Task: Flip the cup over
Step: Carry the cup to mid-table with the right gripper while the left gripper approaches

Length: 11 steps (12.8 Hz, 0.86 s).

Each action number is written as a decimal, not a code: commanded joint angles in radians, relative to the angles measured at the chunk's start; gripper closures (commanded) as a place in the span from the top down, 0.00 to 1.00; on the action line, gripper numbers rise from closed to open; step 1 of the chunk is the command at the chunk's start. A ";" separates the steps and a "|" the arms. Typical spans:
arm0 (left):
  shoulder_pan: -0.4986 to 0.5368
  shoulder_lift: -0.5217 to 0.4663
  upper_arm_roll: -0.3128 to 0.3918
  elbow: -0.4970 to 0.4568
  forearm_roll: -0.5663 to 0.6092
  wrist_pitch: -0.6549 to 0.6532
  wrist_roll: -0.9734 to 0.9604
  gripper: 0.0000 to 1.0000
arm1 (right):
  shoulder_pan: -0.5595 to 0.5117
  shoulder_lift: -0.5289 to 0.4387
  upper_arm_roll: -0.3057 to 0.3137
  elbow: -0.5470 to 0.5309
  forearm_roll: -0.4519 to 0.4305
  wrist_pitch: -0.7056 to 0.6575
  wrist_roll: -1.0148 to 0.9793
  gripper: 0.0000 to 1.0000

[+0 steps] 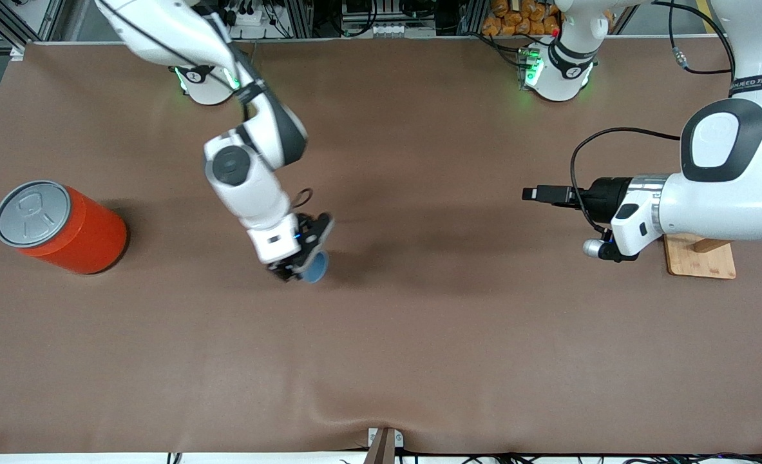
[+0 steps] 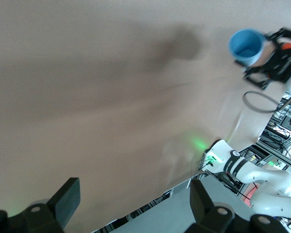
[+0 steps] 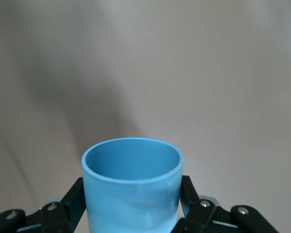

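The light-blue cup point(image 1: 316, 268) is held between the fingers of my right gripper point(image 1: 300, 261) over the brown table, between its middle and the orange can. In the right wrist view the cup point(image 3: 131, 194) fills the space between the two black fingers point(image 3: 73, 203), with its open mouth pointing to the top of the picture. My right gripper point(image 3: 131, 206) is shut on its sides. My left gripper point(image 1: 530, 193) hovers open and empty over the left arm's end of the table and waits. The left wrist view point(image 2: 133, 204) shows its fingers wide apart, with the cup point(image 2: 246, 45) far off.
A large orange can point(image 1: 65, 227) with a grey lid stands at the right arm's end of the table. A small wooden board point(image 1: 699, 259) lies under the left arm. The brown mat point(image 1: 419, 335) covers the table.
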 commanded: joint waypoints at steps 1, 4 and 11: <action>0.010 0.010 -0.002 0.012 -0.019 0.000 0.008 1.00 | 0.121 0.116 -0.013 0.089 -0.121 0.063 -0.028 0.26; 0.015 0.008 -0.002 0.012 -0.017 -0.003 0.011 1.00 | 0.238 0.200 -0.016 0.160 -0.160 0.065 -0.025 0.26; 0.013 0.016 -0.002 0.011 -0.019 -0.003 0.016 1.00 | 0.306 0.256 -0.016 0.196 -0.217 0.065 -0.022 1.00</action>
